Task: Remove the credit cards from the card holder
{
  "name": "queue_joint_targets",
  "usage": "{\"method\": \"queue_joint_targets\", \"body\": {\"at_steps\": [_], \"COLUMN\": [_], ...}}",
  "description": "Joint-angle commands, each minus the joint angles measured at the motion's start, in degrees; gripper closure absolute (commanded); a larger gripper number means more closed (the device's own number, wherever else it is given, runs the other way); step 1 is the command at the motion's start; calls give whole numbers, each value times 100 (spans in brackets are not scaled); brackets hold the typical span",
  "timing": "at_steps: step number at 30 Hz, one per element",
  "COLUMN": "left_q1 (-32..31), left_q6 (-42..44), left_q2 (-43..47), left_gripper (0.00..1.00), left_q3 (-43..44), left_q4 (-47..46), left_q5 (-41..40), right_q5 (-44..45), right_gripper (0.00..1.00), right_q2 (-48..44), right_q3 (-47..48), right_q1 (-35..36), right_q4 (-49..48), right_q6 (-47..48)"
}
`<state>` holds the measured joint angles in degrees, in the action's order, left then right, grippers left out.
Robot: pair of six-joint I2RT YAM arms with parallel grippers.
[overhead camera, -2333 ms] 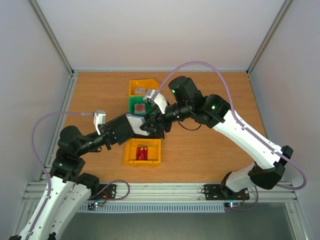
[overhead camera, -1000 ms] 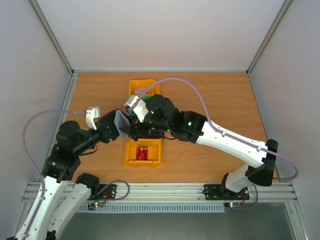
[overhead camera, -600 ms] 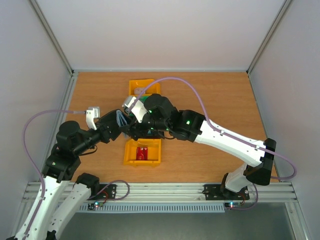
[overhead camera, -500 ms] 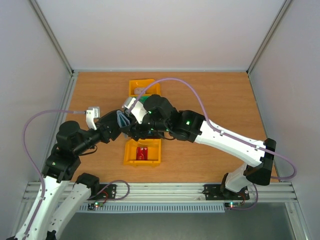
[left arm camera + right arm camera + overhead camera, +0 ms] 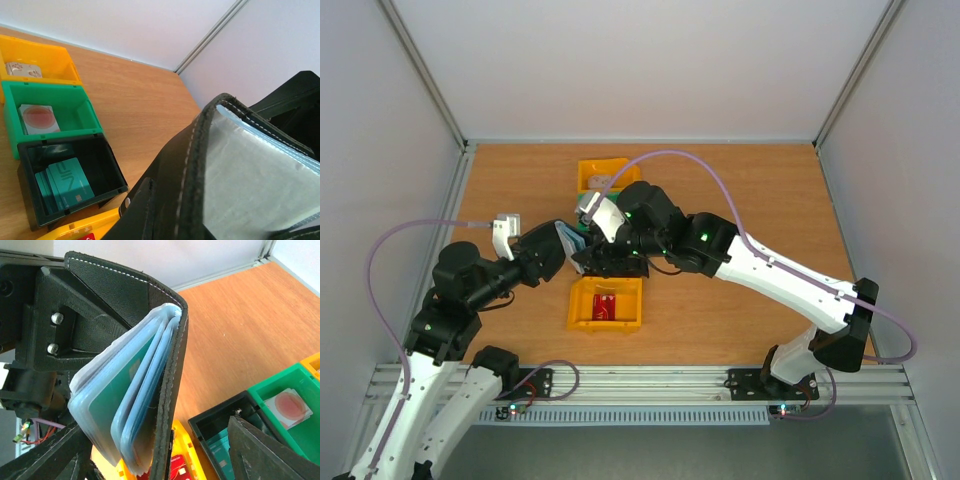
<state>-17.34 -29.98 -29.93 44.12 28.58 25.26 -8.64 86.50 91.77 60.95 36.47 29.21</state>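
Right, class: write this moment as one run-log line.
left gripper: shut on card holder, held aloft | right gripper: open, facing holder | teal card: in holder | black bin: teal cards

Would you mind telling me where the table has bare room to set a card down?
Bare table lies between the far yellow bin and the right wall, and in the far left corner. The middle is crowded: the left gripper, right gripper, card holder and near yellow bin sit close together.
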Motion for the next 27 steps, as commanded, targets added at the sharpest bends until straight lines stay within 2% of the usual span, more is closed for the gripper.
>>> {"method": "queue_joint_targets", "body": {"at_steps": [1,8,14,19,24,27], "left_q1": [3,3,0,-6,3,2], "left_q6": [44,106,101,-43,-68,-18], "left_q2": [45,33,37,71,92,102], "left_gripper": [100,100,100,100,100,100], "left_q3": [-18,-37,-69,-169,-202,-225], "left_q4": [-323,-457,-549,-697,-737,-788], "left_q5": [118,207,446,485,499,505], "right_q5": [-16,514,308,-268,-2140,-2138], "right_gripper": [24,30,30,23,20,21], "right_q2": [-101,-16,291,312,-521,-685], "right_q3": [221,314,457,607,-66,-217], "right_q1": [-83,-246,-228,-225,-774,-890], "right_q4": [114,151,-59,78,-294,-57], "right_q6": [220,13,-67,143,168,289]}}
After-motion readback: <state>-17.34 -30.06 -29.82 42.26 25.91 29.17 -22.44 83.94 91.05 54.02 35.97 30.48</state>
